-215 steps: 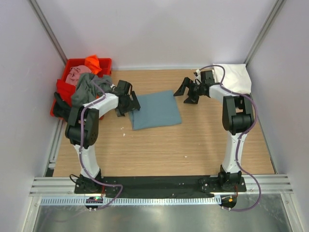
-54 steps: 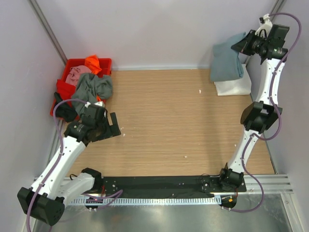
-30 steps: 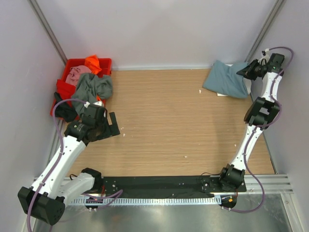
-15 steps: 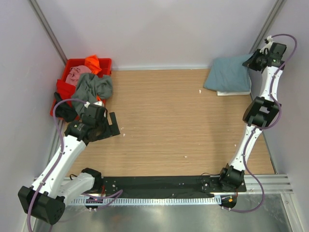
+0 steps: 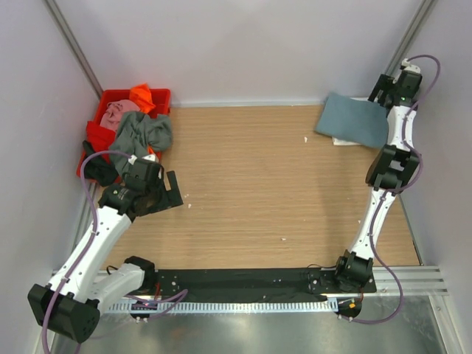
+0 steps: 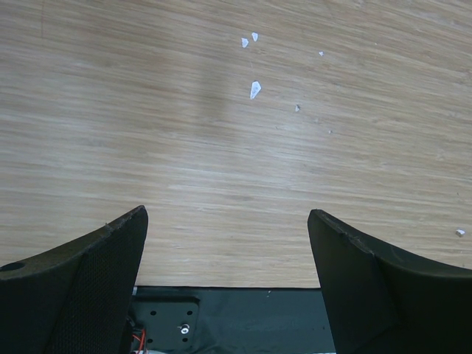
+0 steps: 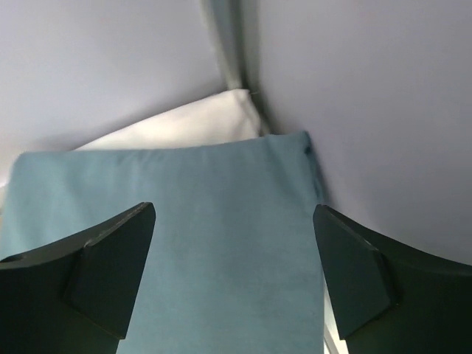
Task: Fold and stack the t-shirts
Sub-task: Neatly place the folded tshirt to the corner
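Observation:
The folded teal-blue t-shirt [image 5: 353,119] lies on the folded white t-shirt [image 5: 344,140] in the far right corner; both show in the right wrist view, teal-blue [image 7: 184,243] over white [image 7: 192,127]. My right gripper [image 5: 387,88] is open and empty, raised just above the stack's far edge. Grey-green [image 5: 140,133], pink [image 5: 118,112] and orange [image 5: 142,94] t-shirts are heaped in the red tub [image 5: 100,101]. My left gripper [image 5: 171,193] is open and empty over bare table [image 6: 236,147] near the tub.
White walls close in the back and both sides; the stack sits tight in the corner [image 7: 236,66]. Small white crumbs [image 6: 254,89] lie on the wood. A black base plate [image 5: 243,284] runs along the near edge.
The right gripper carried the teal-blue shirt to the far right corner, laid it on the white shirt, let go and lifted off. The left arm drew back near the tub and has stayed still.

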`<control>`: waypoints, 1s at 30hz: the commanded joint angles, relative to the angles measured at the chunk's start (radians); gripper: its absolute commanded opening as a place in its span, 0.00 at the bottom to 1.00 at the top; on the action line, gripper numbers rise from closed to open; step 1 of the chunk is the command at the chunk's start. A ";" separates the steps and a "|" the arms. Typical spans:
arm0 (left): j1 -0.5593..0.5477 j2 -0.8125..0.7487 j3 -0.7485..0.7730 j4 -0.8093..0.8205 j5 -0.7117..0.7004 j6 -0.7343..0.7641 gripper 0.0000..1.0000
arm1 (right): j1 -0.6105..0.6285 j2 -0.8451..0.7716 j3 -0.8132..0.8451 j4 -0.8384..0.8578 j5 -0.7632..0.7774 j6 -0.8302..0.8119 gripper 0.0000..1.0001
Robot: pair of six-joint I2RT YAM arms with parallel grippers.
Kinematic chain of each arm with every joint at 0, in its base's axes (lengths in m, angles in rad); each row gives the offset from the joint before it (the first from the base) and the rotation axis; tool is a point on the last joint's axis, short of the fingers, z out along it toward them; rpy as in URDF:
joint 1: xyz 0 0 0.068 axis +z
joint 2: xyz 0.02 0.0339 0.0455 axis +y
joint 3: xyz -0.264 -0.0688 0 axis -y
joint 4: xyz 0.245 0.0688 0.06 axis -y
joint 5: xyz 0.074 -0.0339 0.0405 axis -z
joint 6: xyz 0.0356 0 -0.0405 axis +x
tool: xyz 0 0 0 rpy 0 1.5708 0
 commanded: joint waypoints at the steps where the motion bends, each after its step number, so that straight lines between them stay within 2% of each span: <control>1: 0.005 -0.020 0.003 0.018 -0.020 -0.015 0.90 | 0.036 -0.078 -0.007 0.111 0.410 -0.014 0.96; 3: 0.005 -0.027 0.004 0.019 -0.018 -0.015 0.90 | 0.043 -0.164 -0.057 0.122 0.582 0.008 0.97; 5: 0.005 -0.035 0.003 0.019 -0.020 -0.015 0.90 | 0.046 -0.233 -0.110 0.134 0.654 0.055 0.98; 7: 0.005 -0.038 0.004 0.019 -0.021 -0.013 0.90 | 0.051 -0.372 -0.226 0.125 0.687 0.113 0.99; 9: 0.010 -0.043 0.004 0.021 -0.021 -0.012 0.90 | 0.059 -0.516 -0.388 0.116 0.627 0.205 1.00; 13: 0.016 -0.052 0.004 0.022 -0.018 -0.012 0.90 | 0.098 -0.684 -0.663 0.082 0.440 0.348 1.00; 16: 0.016 -0.063 0.003 0.025 -0.013 -0.010 0.90 | 0.111 -0.721 -0.809 0.045 0.297 0.411 0.95; 18: 0.017 -0.073 0.003 0.025 -0.010 -0.009 0.90 | 0.114 -0.723 -0.896 0.047 0.237 0.420 0.87; 19: 0.017 -0.076 0.003 0.025 -0.006 -0.009 0.90 | 0.112 -0.712 -0.918 0.047 0.191 0.425 0.75; 21: 0.016 -0.086 0.003 0.025 -0.006 -0.007 0.90 | 0.112 -0.693 -0.943 0.021 0.167 0.411 0.63; 22: 0.017 -0.090 0.001 0.027 -0.007 -0.007 0.90 | 0.112 -0.683 -0.946 0.004 0.154 0.396 0.47; 24: 0.017 -0.098 0.003 0.028 -0.009 -0.009 0.90 | 0.112 -0.649 -0.940 -0.021 0.166 0.381 0.33; 25: 0.017 -0.104 0.001 0.027 -0.010 -0.009 0.90 | 0.111 -0.632 -0.928 -0.060 0.174 0.374 0.20; 27: 0.017 -0.109 0.001 0.028 -0.016 -0.010 0.90 | 0.108 -0.586 -0.889 -0.096 0.215 0.356 0.12; 30: 0.017 -0.106 0.001 0.027 -0.023 -0.013 0.89 | 0.103 -0.505 -0.824 -0.134 0.271 0.333 0.11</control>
